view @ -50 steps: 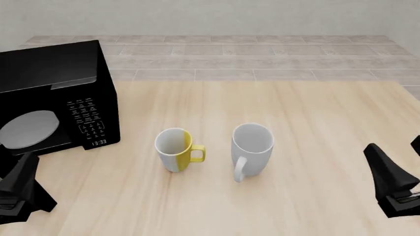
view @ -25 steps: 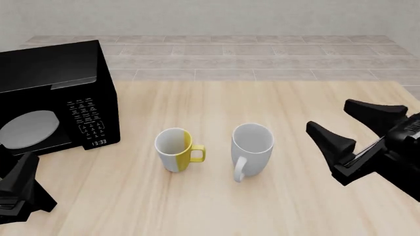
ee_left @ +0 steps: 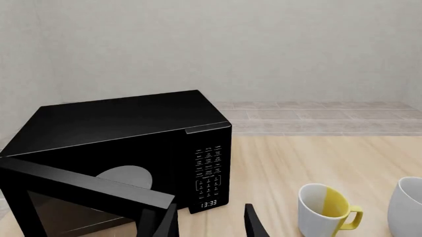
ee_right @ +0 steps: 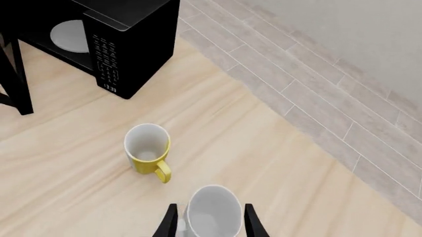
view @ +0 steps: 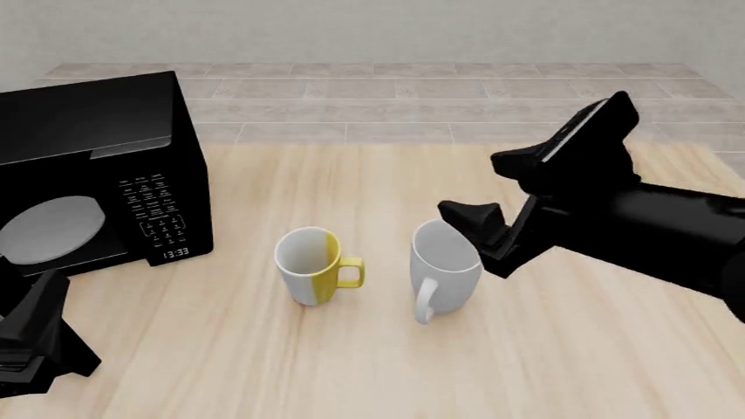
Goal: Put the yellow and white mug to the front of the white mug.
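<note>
The yellow and white mug (view: 310, 265) stands upright at the table's middle, handle to the right. It also shows in the left wrist view (ee_left: 324, 210) and the right wrist view (ee_right: 147, 149). The white mug (view: 446, 267) stands just right of it, handle toward the front, and is also in the right wrist view (ee_right: 212, 213). My right gripper (view: 477, 187) is open and empty. It hovers above and slightly behind the white mug, which appears between its fingers (ee_right: 249, 220). My left gripper (view: 37, 327) is open and empty, low at the front left (ee_left: 211, 223).
A black microwave (view: 99, 170) stands at the left with its door (ee_left: 79, 190) swung open, a white plate inside (view: 47, 229). The table's far edge meets a tiled floor (view: 466, 96) behind.
My right arm has swung from the right edge toward the back and leftward, rising to hover over the white mug. The left gripper and both mugs have not moved.
</note>
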{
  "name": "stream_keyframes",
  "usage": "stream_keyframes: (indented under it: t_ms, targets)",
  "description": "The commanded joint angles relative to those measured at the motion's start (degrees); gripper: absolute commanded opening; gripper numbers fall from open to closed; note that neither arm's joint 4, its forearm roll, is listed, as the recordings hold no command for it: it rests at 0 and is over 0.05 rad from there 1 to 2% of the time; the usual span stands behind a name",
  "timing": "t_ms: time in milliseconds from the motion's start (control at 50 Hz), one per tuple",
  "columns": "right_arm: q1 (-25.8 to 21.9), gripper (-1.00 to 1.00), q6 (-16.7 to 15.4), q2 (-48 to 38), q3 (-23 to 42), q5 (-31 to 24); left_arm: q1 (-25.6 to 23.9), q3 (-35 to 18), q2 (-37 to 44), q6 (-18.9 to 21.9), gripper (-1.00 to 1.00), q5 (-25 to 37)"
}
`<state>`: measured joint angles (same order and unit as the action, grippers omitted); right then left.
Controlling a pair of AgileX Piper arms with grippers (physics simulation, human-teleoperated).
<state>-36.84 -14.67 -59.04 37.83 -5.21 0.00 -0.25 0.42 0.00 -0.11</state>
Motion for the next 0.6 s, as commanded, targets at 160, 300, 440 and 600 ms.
stream_keyframes:
  t_ms: [160,300,440,600]
  targets:
    - [-3.63,1.0,-1.84,-12.41,11.28,-7.79,0.0,0.0,0.0,0.01,1.0,0.0]
    - [-4.91,1.0,-1.04,-15.57,15.58,-12.63,0.01,0.0,0.0,0.0,1.0,0.0]
    - [-7.34,1.0,0.99,-18.28,16.73,-14.69,-0.01,0.0,-0.01,0.01,1.0,0.0]
    - [-8.8,1.0,0.92,-23.53,18.58,-15.34,0.0,0.0,0.0,0.0,1.0,0.0]
